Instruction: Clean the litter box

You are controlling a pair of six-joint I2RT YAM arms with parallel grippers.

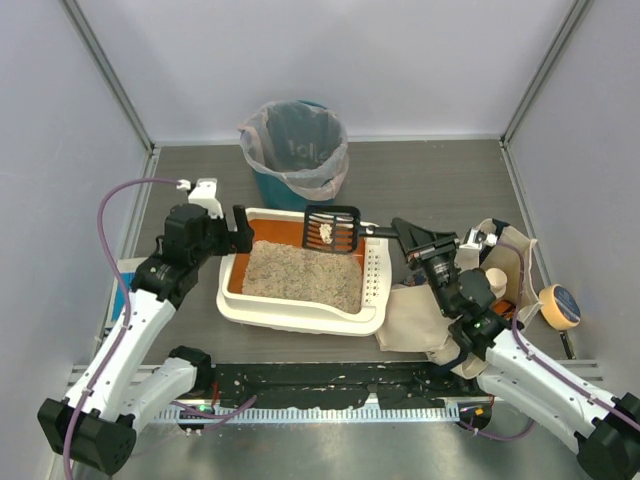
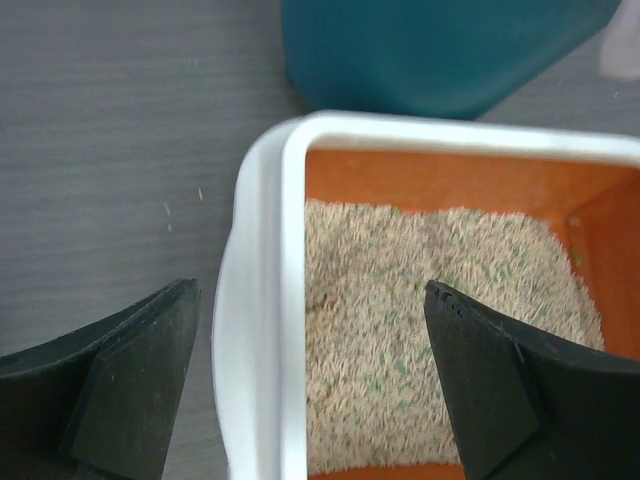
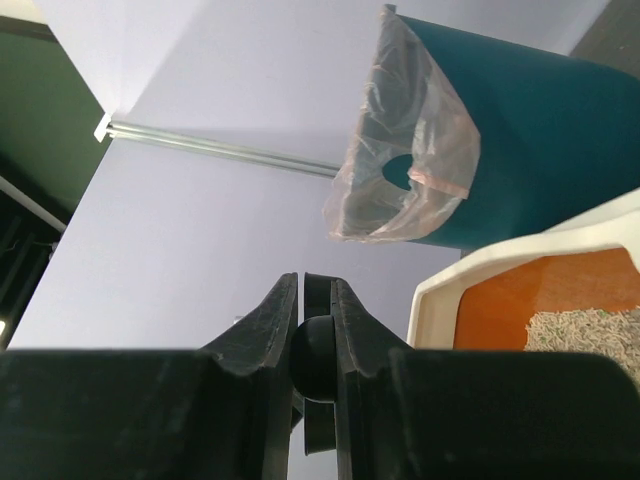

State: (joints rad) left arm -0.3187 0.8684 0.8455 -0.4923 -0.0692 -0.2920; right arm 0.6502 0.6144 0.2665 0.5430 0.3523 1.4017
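Observation:
The litter box [image 1: 298,318] is a cream-white tray with orange inner walls and grey-beige litter [image 1: 300,272], mid-table. My right gripper [image 1: 404,234] is shut on the handle of a black slotted scoop [image 1: 332,228]. The scoop hangs over the box's far edge with a pale clump in it. In the right wrist view the fingers [image 3: 270,330] pinch the black handle [image 3: 316,360], with the box rim [image 3: 470,270] at the right. My left gripper [image 1: 240,232] is open and straddles the box's left wall [image 2: 262,300], one finger [image 2: 130,380] outside and one [image 2: 520,390] over the litter.
A teal bin [image 1: 297,150] with a clear plastic liner stands just behind the box and shows in the right wrist view [image 3: 520,170]. A beige cloth tote bag [image 1: 425,315] lies right of the box. A roll of tape [image 1: 558,305] sits at the far right.

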